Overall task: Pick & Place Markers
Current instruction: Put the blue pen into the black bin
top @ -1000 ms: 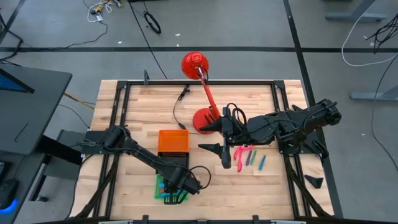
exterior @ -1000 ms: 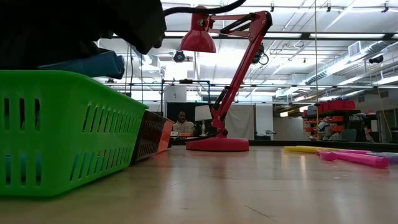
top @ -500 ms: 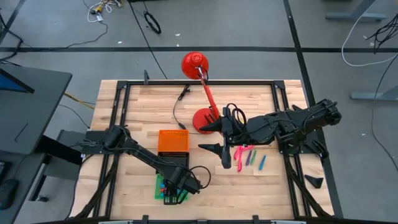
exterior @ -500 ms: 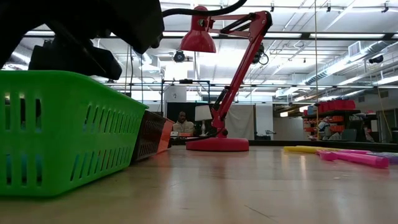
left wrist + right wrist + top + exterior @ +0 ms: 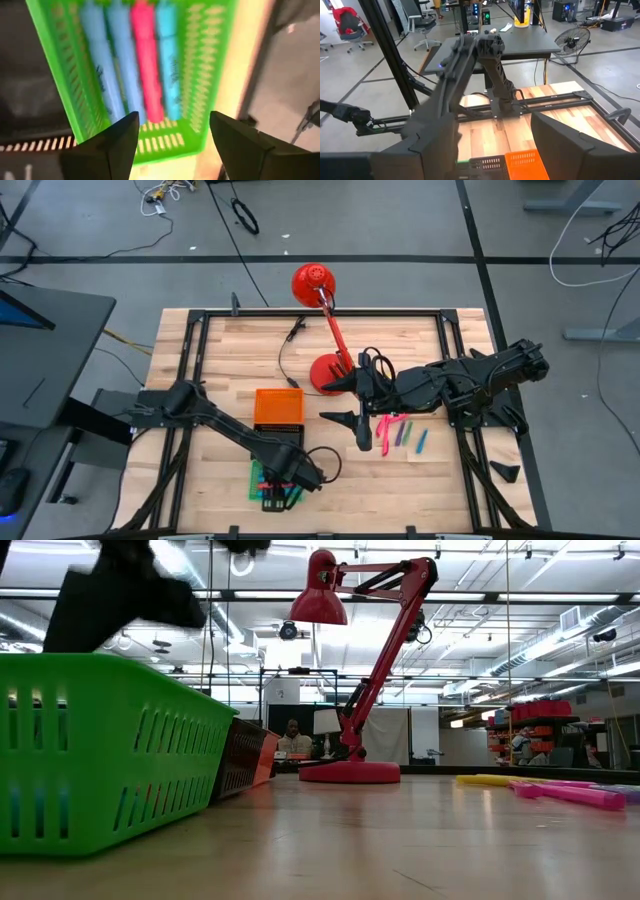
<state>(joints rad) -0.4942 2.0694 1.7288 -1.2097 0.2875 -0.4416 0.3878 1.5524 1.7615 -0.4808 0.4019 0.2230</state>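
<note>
1. Wooden tabletop [image 5: 230,360] carries a red desk lamp [image 5: 328,370], which serves as the landmark. The loose markers [image 5: 400,432] lie just in front of its base, toward the right arm's side. The green tray [image 5: 258,480] sits well apart from the lamp, forward and on the left arm's side, past an orange tray [image 5: 279,408].

2. Right claw [image 5: 345,402] hangs beside the lamp base with its fingers spread wide. It is much the nearer claw to the loose markers, which lie just behind its fingertips, toward the arm's own wrist. Their long axes run roughly front to back, side by side.

3. Left claw [image 5: 172,140] hovers over the green tray, fingers apart and holding nothing. Below it, three blue markers [image 5: 112,65] and one pink marker [image 5: 147,65] lie parallel along the tray's length.

4. Judging by this, the next pick belongs to the right arm, which would need to draw back over the row.

5. Only the left wrist view shows the tray's contents clearly; the low view shows only the tray's slotted wall, plus a yellow marker [image 5: 495,780] lying flat.
</note>
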